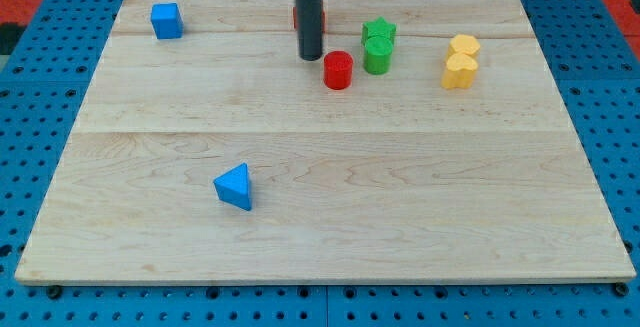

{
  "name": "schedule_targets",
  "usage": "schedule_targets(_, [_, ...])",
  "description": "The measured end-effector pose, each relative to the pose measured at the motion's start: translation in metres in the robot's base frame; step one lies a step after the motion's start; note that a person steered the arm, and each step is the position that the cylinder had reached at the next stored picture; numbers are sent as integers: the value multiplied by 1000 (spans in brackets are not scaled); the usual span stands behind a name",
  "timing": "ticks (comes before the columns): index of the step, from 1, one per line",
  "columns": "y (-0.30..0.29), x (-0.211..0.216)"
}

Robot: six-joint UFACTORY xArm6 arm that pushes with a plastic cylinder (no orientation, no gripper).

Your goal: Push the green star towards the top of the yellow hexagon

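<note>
1. Pale wooden worktop [330,217], rectangular, planked, lying on a blue pegboard surround [40,107].

2. Dark straight rod, descending from the top edge at centre; my tip [310,58] rests on the wood near the top edge, just left of the red cylinder and left of both green blocks. There are no jaws to spread or press together: the rod holds nothing.

3. Blue triangular block [234,187], left of centre, toward the bottom edge.

4. Blue cube [166,20], top left corner.

5. Yellow pair, near the top right corner: yellow hexagon [464,46] rearward, a second rounded yellow block [459,71] touching it in front; which is which is a judgement.

6. Green star [379,33], near the top edge, right of centre, touching a green cylinder [377,56] in front of it.

7. Red cylinder [338,70], just in front of my tip.

8. Red block [296,17], mostly hidden behind the rod.

Step in hand, judged: approach; the star appears untouched. Next move calls for bringing my tip to the star's left side, clear of the red cylinder, then pushing rightward along the top edge.
</note>
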State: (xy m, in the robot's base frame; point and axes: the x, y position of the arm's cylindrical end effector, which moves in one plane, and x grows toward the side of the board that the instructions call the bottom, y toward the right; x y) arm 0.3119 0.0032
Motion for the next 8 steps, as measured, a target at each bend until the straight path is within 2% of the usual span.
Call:
schedule_targets(1, [53, -28])
schedule_targets(3, [130, -30])
schedule_targets(4, [130, -16])
schedule_targets(6, [169, -11])
schedule_targets(8, [166, -49])
